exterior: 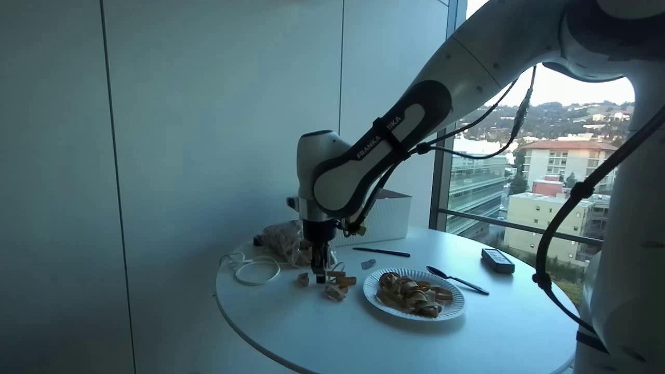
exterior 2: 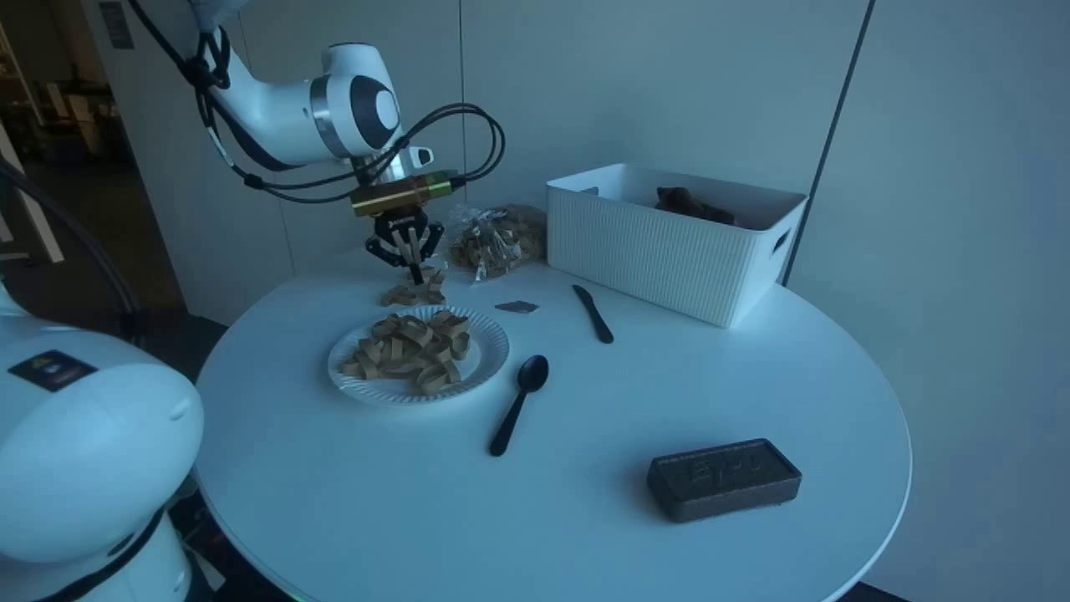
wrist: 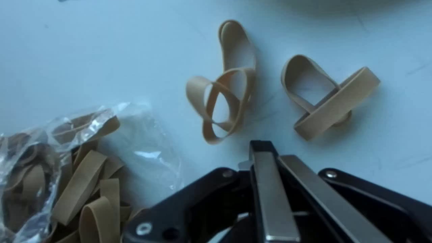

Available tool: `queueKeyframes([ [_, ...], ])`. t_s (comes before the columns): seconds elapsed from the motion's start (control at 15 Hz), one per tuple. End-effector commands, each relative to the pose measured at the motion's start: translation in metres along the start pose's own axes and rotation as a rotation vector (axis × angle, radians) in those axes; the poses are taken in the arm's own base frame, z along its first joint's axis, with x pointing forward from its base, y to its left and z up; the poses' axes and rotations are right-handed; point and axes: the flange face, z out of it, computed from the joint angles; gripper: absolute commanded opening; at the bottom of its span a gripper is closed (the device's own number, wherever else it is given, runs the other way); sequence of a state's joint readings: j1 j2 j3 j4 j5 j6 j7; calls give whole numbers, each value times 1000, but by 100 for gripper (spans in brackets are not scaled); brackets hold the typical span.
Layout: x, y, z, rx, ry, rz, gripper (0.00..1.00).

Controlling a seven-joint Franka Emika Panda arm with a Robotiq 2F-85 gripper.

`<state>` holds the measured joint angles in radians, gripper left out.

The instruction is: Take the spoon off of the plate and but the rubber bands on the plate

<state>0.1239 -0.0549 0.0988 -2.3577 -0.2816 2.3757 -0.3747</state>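
Round white table [exterior 2: 585, 535], dim light. In an exterior view the spoon [exterior 2: 518, 405] is off the plate [exterior 2: 485, 355], lying just beside it on the table, so I'd say that half's done. The plate's got a pile of rubber bands [exterior 2: 405, 344]. Behind it, a few loose bands [wrist: 337, 103], probably what's left. My gripper [exterior 2: 416, 278] is right by those, jaws together, nothing visible between them. Further back, a bag of bands [exterior 2: 497, 242], no clue if it counts.
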Motion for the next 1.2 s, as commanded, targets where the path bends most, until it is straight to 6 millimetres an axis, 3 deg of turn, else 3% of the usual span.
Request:
queueKeyframes([
  [0.0,-5,-13,-16,-20,-5,-44,27],
  [0.47,-50,-21,-36,-8,-77,60,75],
  [0.67,-54,-20,-28,81,-54,-69,97],
  [1.13,-53,0,-8,107,8,-263,100],
])
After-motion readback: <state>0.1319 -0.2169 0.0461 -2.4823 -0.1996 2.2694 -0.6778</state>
